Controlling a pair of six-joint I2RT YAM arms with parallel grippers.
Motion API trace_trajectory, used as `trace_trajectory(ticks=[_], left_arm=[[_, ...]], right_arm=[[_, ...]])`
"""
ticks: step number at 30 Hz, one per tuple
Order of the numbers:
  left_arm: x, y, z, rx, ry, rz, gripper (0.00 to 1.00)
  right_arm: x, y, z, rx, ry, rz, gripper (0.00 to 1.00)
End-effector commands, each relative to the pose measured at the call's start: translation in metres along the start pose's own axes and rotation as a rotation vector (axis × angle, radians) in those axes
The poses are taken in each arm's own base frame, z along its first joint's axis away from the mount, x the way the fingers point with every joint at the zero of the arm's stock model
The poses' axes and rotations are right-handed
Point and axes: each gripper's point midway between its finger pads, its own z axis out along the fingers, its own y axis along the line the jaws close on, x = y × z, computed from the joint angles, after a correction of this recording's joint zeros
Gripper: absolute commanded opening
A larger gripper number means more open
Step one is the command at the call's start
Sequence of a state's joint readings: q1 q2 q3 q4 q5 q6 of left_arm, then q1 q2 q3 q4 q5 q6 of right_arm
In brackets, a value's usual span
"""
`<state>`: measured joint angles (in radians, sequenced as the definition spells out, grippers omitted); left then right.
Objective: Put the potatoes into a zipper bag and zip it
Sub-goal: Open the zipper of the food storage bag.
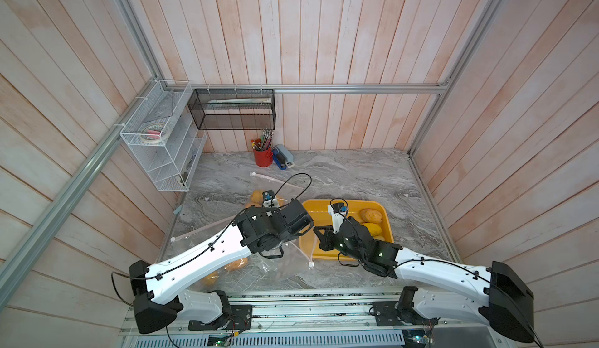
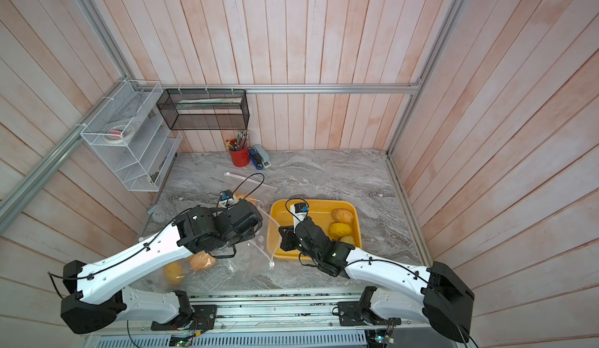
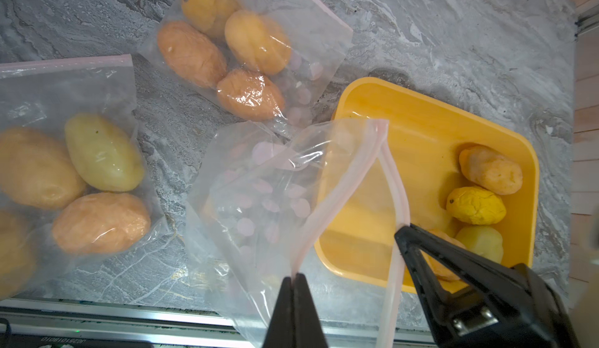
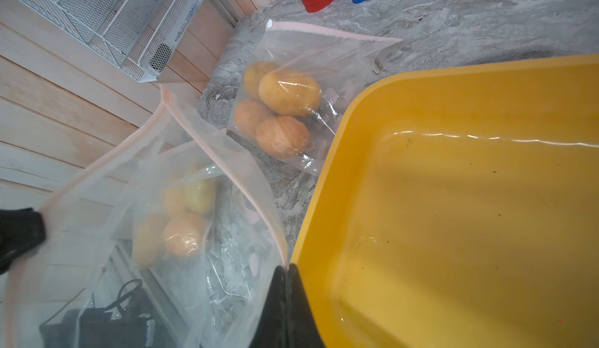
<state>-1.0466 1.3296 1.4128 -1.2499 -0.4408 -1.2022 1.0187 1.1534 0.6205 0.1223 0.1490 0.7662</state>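
Left hand (image 3: 293, 280): closed, pinching one pink zipper strip of the open zipper bag (image 3: 259, 200). Right hand (image 4: 287, 270): closed, pinching the opposite strip. The bag mouth stands spread at the edge of the yellow tray (image 3: 405, 129). Four potatoes (image 3: 476, 205) lie in the tray at the side away from the bag, near the right hand. Two filled bags (image 3: 311, 38) lie on the desk (image 3: 453, 38) beside the tray.

Bright, even light; glare streaks the yellow tray (image 4: 453, 135), close wrist-view foregrounds blur, wall planks (image 1: 324, 38) bow at edges.
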Motion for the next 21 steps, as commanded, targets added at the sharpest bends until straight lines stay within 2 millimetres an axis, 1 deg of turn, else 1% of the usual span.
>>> trace_trajectory(ticks=[1,4,5,7,10,13,18,20,21], left_arm=[[-0.013,-0.011,-0.002,0.027,-0.058,-0.037,0.0],[-0.014,-0.019,0.002,0.061,-0.074,-0.025,0.0],[-0.013,-0.019,0.004,0.055,-0.073,-0.028,0.0],[-0.011,-0.01,0.007,0.02,-0.075,-0.05,0.0],[-0.007,0.004,0.01,-0.02,-0.077,-0.077,0.0],[-0.004,0.009,0.011,-0.015,-0.074,-0.095,0.0],[0.0,0.011,0.017,0.022,-0.084,-0.102,0.0],[0.003,0.013,0.02,0.011,-0.08,-0.105,0.0],[0.003,0.013,0.02,0.009,-0.081,-0.102,0.0]], right_arm=[[0.012,-0.013,0.005,0.072,0.051,-0.018,0.05],[0.017,-0.013,0.009,0.071,0.076,-0.032,0.12],[0.018,-0.015,0.009,0.082,0.077,-0.038,0.14],[0.019,-0.019,0.009,0.098,0.077,-0.037,0.19],[0.02,-0.02,0.006,0.095,0.079,-0.036,0.35],[0.02,-0.019,0.001,0.094,0.09,-0.04,0.54],[0.017,-0.016,-0.007,0.095,0.104,-0.057,0.73],[0.012,-0.017,-0.014,0.098,0.087,-0.07,0.84],[0.01,-0.018,-0.018,0.102,0.075,-0.072,0.96]])
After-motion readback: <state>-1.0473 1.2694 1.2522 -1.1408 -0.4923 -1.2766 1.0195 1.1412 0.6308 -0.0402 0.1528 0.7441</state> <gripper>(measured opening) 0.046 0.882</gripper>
